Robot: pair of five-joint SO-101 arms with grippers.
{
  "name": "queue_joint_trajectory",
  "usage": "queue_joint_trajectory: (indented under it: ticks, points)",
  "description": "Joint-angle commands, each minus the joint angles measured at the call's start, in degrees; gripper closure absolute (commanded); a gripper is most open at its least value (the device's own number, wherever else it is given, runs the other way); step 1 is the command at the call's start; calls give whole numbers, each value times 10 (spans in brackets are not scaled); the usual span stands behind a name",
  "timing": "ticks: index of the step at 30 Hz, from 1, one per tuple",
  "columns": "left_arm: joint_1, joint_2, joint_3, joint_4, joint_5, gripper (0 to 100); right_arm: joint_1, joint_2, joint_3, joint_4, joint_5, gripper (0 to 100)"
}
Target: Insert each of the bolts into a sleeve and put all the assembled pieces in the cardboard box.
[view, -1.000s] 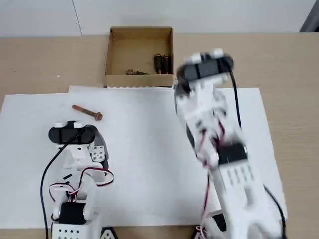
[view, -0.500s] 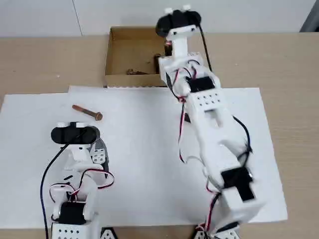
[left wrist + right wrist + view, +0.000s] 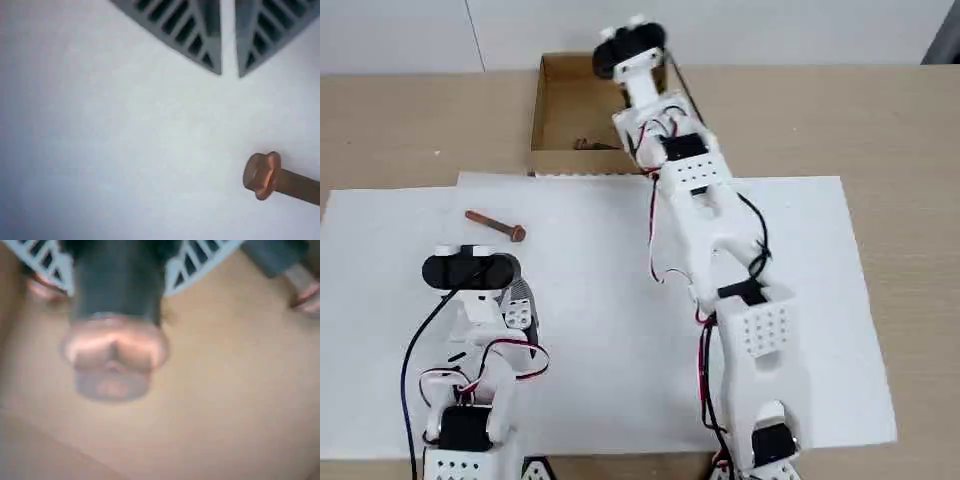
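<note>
My right arm (image 3: 670, 160) stretches out over the cardboard box (image 3: 555, 105). Its gripper (image 3: 117, 270) is shut on an assembled piece (image 3: 114, 340), a black sleeve with a copper bolt head sticking out, held just above the box floor. Another assembled piece (image 3: 300, 275) lies on the floor nearby, and one (image 3: 588, 145) lies by the box's front wall. A loose copper bolt (image 3: 496, 226) rests on the white paper; its head (image 3: 261, 175) lies a little way ahead of my left gripper (image 3: 228, 55), which is shut with nothing in it.
The white paper sheet (image 3: 590, 330) covers the table in front of the box. My left arm (image 3: 470, 330) is folded back at the near left. The bare wooden table (image 3: 880, 120) lies to the right of the box.
My right arm has swung from above the paper out over the box, then farther left inside it, carrying the assembled piece. The left arm and the loose bolt have stayed put.
</note>
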Motion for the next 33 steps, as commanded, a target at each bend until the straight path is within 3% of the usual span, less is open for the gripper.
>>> queue_joint_trajectory:
  ticks: [1,4,9,15,21,26,33]
  points:
    - [3,-5,-3,2,-3,994,-10,8,-65,-11,31,990]
    - [3,-5,-3,2,-3,994,-14,22,-67,-11,40,969]
    - [3,-5,-3,2,-3,994,-18,28,-67,24,40,820]
    - [3,-5,-3,2,-3,994,-17,11,-69,68,40,812]
    - [3,-5,-3,4,-2,994,-15,-72,-69,168,39,818]
    - [3,-5,-3,4,-3,994,-15,-148,-69,247,39,989]
    - [3,-5,-3,3,-3,994,-14,-204,-69,355,39,995]
